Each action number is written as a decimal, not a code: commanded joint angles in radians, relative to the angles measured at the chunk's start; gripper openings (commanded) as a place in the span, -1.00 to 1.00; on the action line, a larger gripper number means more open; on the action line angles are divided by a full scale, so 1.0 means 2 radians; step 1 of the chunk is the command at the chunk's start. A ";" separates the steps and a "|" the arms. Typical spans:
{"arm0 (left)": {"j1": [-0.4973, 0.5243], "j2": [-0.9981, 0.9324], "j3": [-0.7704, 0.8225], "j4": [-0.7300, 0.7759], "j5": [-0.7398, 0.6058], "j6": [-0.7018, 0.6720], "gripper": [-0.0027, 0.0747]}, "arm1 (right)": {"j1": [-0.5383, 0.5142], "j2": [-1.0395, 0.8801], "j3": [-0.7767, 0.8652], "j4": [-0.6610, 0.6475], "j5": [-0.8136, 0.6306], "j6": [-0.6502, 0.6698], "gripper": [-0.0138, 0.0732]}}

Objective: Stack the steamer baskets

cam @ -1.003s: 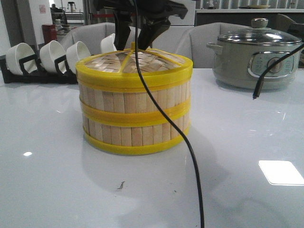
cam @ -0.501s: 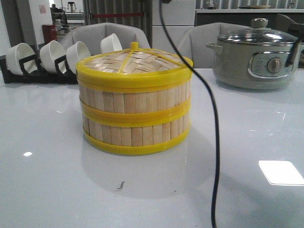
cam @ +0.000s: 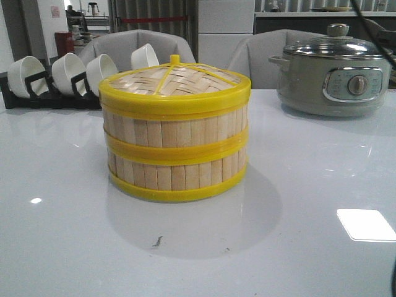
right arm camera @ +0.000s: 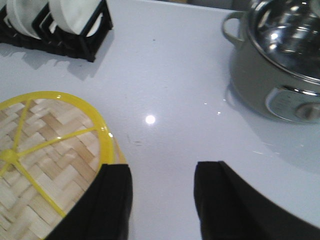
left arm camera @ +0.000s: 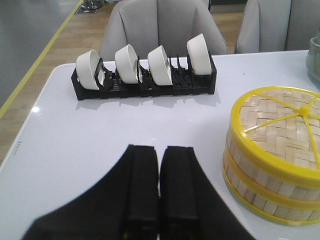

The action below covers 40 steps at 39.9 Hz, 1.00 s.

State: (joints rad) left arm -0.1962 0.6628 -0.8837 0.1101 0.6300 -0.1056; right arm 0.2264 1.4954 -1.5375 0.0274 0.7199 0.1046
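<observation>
steamer baskets (cam: 176,151) stacked, lidded | right hand (right arm camera: 162,200) agape, empty, just beside/above, nearer | left hand (left arm camera: 159,190) closed, empty, off to side

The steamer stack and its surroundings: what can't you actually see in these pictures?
- Inside of the baskets: covered by the lid in every view.
- Stack's far side: cut by the edge in both wrist views.
- Cooker: dial markings too small.
- Both arms: out of the front view.

Two steamer baskets (cam: 176,148) (stacked), one lid (cam: 175,81), one cooker (cam: 334,77), and seemingly four bowls (left arm camera: 142,64) racked.
</observation>
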 commanded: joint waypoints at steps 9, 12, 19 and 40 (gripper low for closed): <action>-0.003 0.002 -0.013 0.001 -0.042 0.000 -0.71 | -0.059 -0.191 0.204 -0.001 -0.147 -0.005 0.15; -0.003 0.002 -0.013 0.001 -0.042 0.000 -0.71 | -0.066 -0.239 0.258 -0.001 -0.171 -0.005 0.12; -0.003 0.002 -0.013 0.001 -0.042 0.000 -0.71 | -0.070 -0.337 0.355 -0.001 -0.201 -0.005 0.09; -0.003 0.002 -0.013 0.001 -0.042 0.000 -0.71 | -0.138 -0.548 0.539 -0.001 -0.252 -0.005 -0.56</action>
State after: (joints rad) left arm -0.1962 0.6628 -0.8837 0.1101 0.6300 -0.1052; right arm -0.0372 0.4171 -0.4463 0.0284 0.3073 0.1046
